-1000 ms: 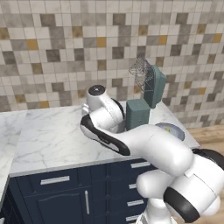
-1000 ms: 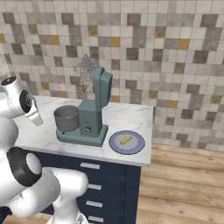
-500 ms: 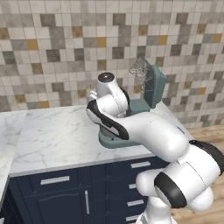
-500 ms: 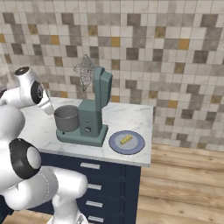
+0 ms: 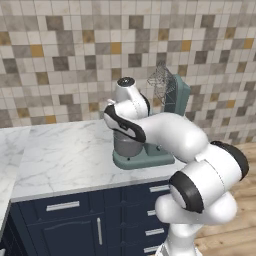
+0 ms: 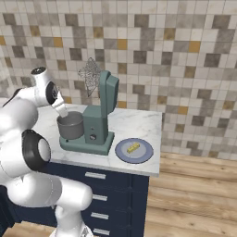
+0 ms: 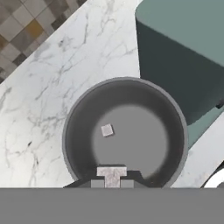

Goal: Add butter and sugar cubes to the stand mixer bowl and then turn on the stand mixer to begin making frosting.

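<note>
Right at the bottom of the hand view, the gripper (image 7: 112, 177) is pinched tight on a sugar cube (image 7: 111, 173), holding it just over the near rim of the stand mixer bowl (image 7: 78, 118). A second sugar cube (image 7: 106, 130) already lies on the bowl's floor, a bit left of centre. The bowl sits on the base of the teal stand mixer (image 6: 102, 115), whose head is tilted up with the whisk in the air. Over on the right of the counter (image 6: 139, 122), the butter (image 6: 134, 147) lies on a blue-grey plate (image 6: 121, 152), well apart from the bowl.
</note>
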